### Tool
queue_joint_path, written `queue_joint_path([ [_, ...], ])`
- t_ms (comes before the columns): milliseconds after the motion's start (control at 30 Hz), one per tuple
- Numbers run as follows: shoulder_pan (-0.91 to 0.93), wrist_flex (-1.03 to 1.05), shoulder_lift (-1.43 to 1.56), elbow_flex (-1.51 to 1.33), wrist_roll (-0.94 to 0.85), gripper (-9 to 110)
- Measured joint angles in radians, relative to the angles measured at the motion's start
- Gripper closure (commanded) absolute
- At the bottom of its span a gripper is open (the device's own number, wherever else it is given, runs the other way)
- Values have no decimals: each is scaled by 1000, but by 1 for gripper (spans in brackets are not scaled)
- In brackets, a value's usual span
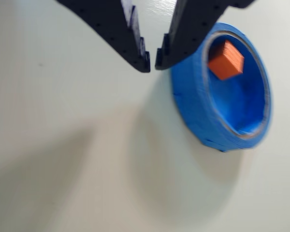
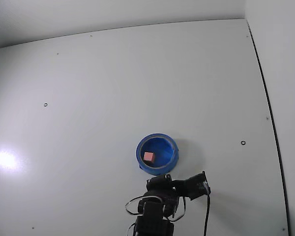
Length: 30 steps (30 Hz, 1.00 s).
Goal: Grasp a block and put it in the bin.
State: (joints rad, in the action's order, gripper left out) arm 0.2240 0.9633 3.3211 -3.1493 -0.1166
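The small salmon-red block [image 1: 225, 60] lies inside the round blue bin [image 1: 193, 113], against its inner wall. My gripper [image 1: 152, 62] hangs just in front of the bin, above the bare table, with its two black fingertips almost touching and nothing between them. The right finger [image 1: 183, 34] overlaps the bin's upper left rim in the wrist view. In the fixed view the block [image 2: 149, 157] sits left of centre in the bin [image 2: 173, 147], and the gripper [image 2: 160, 178] is just below the bin's near edge, pulled back toward the arm base.
The pale table [image 2: 113, 83] spreads around the bin. A black cable [image 2: 207, 211] hangs off the arm at the bottom right. A bright light glare [image 2: 5, 159] shows at the left. The table's right edge [image 2: 268, 113] runs along a dark seam.
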Motion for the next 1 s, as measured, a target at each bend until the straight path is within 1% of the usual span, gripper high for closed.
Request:
queue_joint_path([
  [300, -137, 133, 0, 3, -15, 101],
  [1000, -152, 141, 0, 3, -15, 101],
])
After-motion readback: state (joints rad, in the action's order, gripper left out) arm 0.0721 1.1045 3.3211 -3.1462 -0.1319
